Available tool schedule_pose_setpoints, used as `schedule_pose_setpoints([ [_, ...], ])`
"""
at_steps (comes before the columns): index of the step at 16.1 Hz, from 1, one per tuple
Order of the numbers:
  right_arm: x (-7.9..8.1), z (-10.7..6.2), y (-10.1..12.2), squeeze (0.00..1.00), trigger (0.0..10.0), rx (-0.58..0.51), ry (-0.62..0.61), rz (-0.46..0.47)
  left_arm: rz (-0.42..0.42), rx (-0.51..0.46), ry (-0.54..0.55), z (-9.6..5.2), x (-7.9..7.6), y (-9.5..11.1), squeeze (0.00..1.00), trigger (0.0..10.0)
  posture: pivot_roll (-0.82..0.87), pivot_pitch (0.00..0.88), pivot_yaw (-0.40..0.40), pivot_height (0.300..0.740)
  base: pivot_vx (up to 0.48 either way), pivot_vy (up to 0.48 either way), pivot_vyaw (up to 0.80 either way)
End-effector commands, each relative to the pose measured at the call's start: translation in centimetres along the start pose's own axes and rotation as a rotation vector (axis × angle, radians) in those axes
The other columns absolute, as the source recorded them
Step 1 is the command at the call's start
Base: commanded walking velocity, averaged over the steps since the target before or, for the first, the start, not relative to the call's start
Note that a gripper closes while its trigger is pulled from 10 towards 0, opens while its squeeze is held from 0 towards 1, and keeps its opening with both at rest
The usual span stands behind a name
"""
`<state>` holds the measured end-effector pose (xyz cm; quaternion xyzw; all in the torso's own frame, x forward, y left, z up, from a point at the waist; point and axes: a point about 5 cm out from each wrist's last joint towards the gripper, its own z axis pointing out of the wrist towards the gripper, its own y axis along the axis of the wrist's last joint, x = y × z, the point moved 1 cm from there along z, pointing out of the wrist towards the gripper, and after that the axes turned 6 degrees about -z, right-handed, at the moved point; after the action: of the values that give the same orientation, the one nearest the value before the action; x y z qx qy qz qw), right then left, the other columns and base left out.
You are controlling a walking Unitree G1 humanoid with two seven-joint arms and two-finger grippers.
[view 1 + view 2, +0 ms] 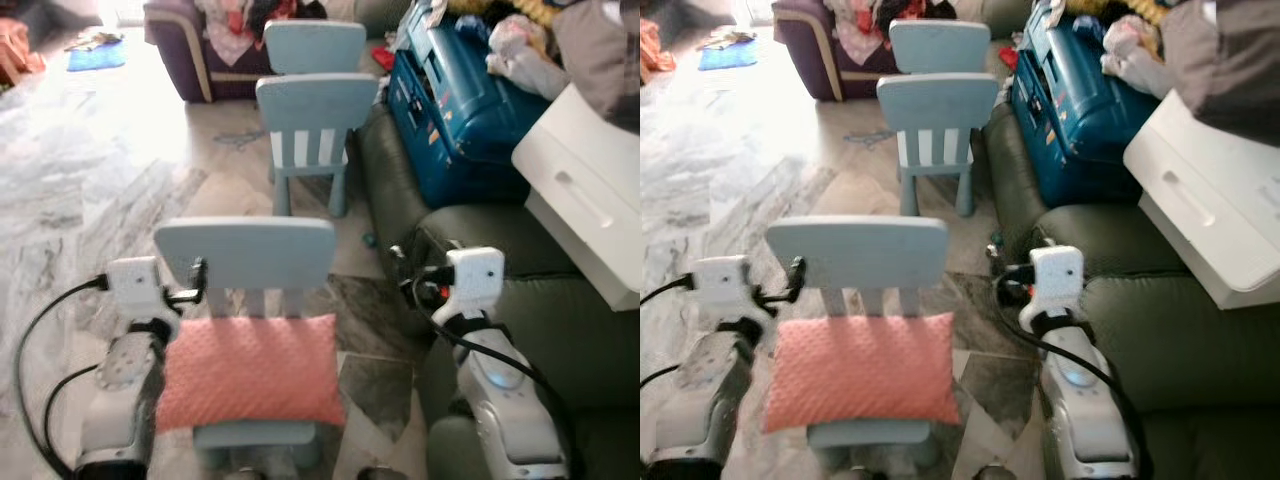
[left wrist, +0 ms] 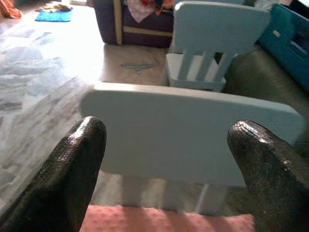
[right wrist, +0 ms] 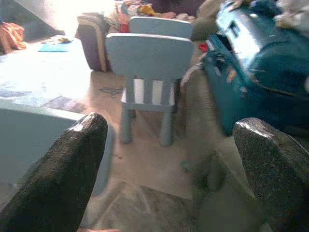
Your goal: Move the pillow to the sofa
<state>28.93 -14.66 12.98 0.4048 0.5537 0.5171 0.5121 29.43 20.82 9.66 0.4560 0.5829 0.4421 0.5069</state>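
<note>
A pink pillow [image 1: 250,372] lies on the seat of a small light-blue chair [image 1: 245,250] right in front of me. The grey-green sofa [image 1: 560,330] stands to the right of the chair. My left gripper [image 2: 166,159] is open at the chair's left side, level with the backrest, its fingers [image 2: 72,169] spread before the backrest and above the pillow's edge [image 2: 164,220]. Over the gap between chair and sofa arm, my right gripper [image 3: 166,164] is open and holds nothing.
Two more light-blue chairs [image 1: 315,125] stand in a row further ahead. A blue suitcase [image 1: 460,105] and a white box [image 1: 590,190] lie on the sofa. A purple armchair [image 1: 200,50] with clothes is at the far end. Marble floor [image 1: 80,170] lies to the left.
</note>
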Motion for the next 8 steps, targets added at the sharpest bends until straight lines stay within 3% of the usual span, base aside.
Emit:
schedule_pose_setpoints([
  [1,0.0,-0.1,0.0,0.00,10.0,-0.003,-0.001,0.002,0.023,0.019,0.019,-0.2,0.6,-0.2,0.00,10.0,-0.08,0.132,-0.024,0.740,0.000,0.000,0.00],
  [8,0.0,0.0,0.1,0.00,10.0,-0.006,-0.001,0.002,0.017,-0.012,-0.017,0.1,-0.5,0.8,0.00,10.0,-0.08,0.133,-0.023,0.740,0.000,0.000,0.00],
])
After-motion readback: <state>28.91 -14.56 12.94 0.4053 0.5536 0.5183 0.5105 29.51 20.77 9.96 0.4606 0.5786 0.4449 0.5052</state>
